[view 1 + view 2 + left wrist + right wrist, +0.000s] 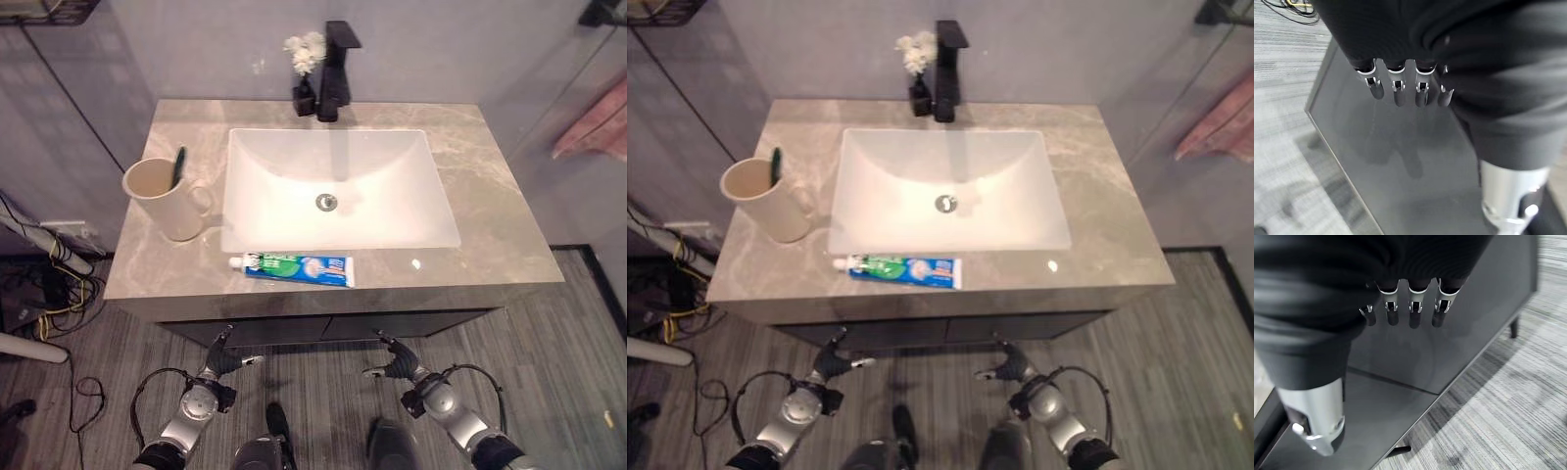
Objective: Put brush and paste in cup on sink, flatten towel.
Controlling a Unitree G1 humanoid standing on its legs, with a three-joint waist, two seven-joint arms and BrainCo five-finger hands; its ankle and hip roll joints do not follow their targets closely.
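**Paste on worktop edge, brush in cup, both hands low and empty**

Cup (162, 199): cream mug with a handle, standing upright on the grey marbled worktop (490, 225), left of the basin (338, 191) and just beside its rim. A dark green brush (178, 166) stands in it, leaning against the cup's far inner side, top end above the rim.

Paste (294, 267): tube lying flat on the worktop's front strip, just in front of the basin's front edge, left of centre. White cap end points toward the cup; body goes green near the cap, then blue with white patches. Well apart from the cup.

Black tap (336, 73) stands behind the basin; just left of it is a small dark vase with white flowers (306, 54). Pink towel (598, 122) hangs at far right, off the worktop, partly cut by the frame edge.

Left hand (227, 360) and right hand (397, 360) sit below the worktop, in front of the dark cabinet front (1400, 161). In the wrist views each hand's fingers (1398, 90) hang straight, slightly apart, holding nothing; same for the right fingers (1413, 313).
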